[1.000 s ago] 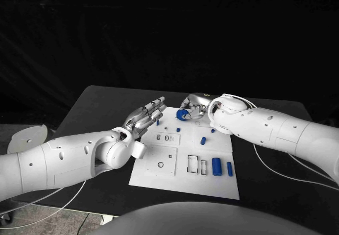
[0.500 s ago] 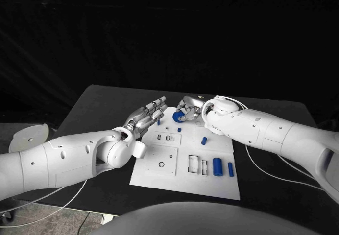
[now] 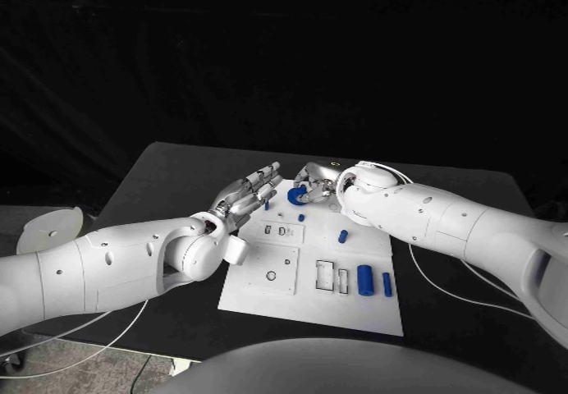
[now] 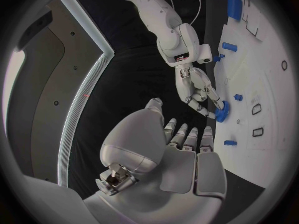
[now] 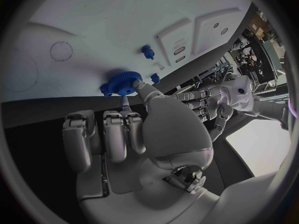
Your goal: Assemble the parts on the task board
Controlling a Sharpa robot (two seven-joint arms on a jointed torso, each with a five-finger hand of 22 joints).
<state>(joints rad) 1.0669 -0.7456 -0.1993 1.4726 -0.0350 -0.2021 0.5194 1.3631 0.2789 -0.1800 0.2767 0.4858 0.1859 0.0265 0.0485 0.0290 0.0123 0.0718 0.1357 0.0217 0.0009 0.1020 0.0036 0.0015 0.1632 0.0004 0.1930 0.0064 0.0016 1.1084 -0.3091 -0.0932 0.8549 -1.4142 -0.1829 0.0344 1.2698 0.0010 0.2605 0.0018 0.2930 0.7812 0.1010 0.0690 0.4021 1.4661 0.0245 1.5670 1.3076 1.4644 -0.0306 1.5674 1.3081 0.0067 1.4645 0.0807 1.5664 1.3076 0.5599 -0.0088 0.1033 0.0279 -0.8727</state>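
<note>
Assembly barely begun: most parts lie loose on the task board.

Left hand hovers flat, fingers spread and holding nothing, over the board's far left corner; right hand pinches a blue gear at the far edge; a blue cylinder lies near the right edge.

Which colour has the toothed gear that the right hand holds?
Blue. The gear shows best in the right wrist view.

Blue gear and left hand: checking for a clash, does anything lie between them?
In the head view only bare board edge separates the left hand from the gear held by the right hand.
</note>
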